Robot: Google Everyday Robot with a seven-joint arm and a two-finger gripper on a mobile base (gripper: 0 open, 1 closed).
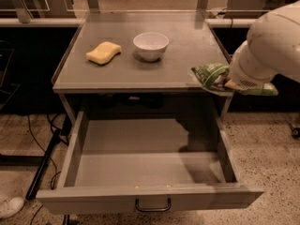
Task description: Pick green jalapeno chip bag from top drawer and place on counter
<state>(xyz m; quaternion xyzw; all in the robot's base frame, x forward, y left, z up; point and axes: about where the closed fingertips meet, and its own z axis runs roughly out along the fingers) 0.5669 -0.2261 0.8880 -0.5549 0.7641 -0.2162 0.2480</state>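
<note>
So the chip bag (208, 75) is out of the drawer (150, 196), jaws pinched shut on it, gripper (228, 82) at the worktop (140, 74) front right corner. Just needs setting down.

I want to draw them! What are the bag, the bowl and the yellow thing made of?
Chip bag, held by the gripper at the counter's right edge: crinkly foil or plastic, by its creases. Bowl: probably glazed ceramic, smooth, white. Sponge: likely foam, matte.

Sponge (103, 52) is set left of bowl (151, 45) on bench (187, 36); chip bag (210, 75) is held by pincer (228, 82) at bench's right edge.
</note>
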